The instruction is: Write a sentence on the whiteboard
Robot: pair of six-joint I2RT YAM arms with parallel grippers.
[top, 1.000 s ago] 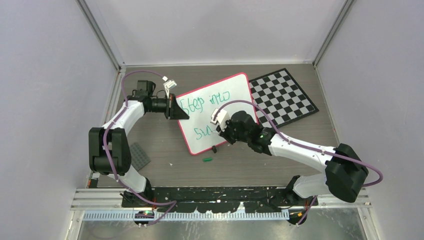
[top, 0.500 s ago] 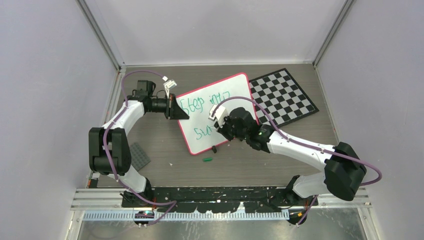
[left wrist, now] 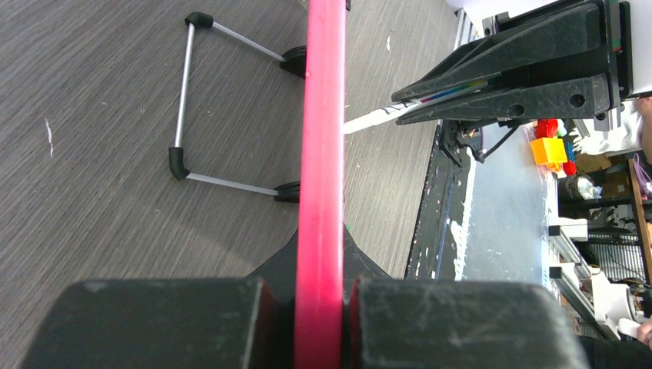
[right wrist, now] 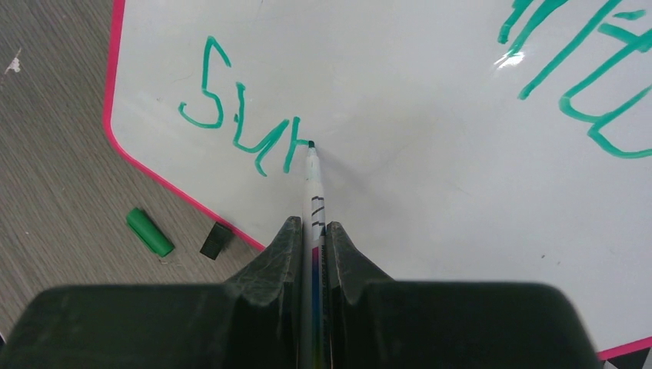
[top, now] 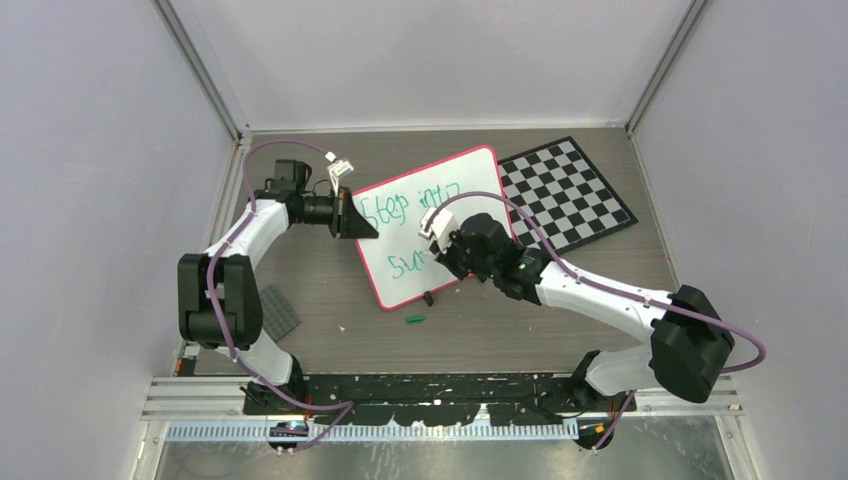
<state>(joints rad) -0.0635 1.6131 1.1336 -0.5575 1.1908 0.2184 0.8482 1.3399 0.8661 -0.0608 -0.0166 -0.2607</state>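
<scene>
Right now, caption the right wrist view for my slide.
Right gripper holds a marker, tip on the whiteboard, beside green letters "Sur".

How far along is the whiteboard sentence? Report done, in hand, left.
Done: the top line, "Step into", stands in green on the whiteboard. In hand: the second line reads "sur"; the right gripper is shut on the marker, tip at the last stroke, while the left gripper clamps the board's red rim. Left: likely the rest of that line.
</scene>
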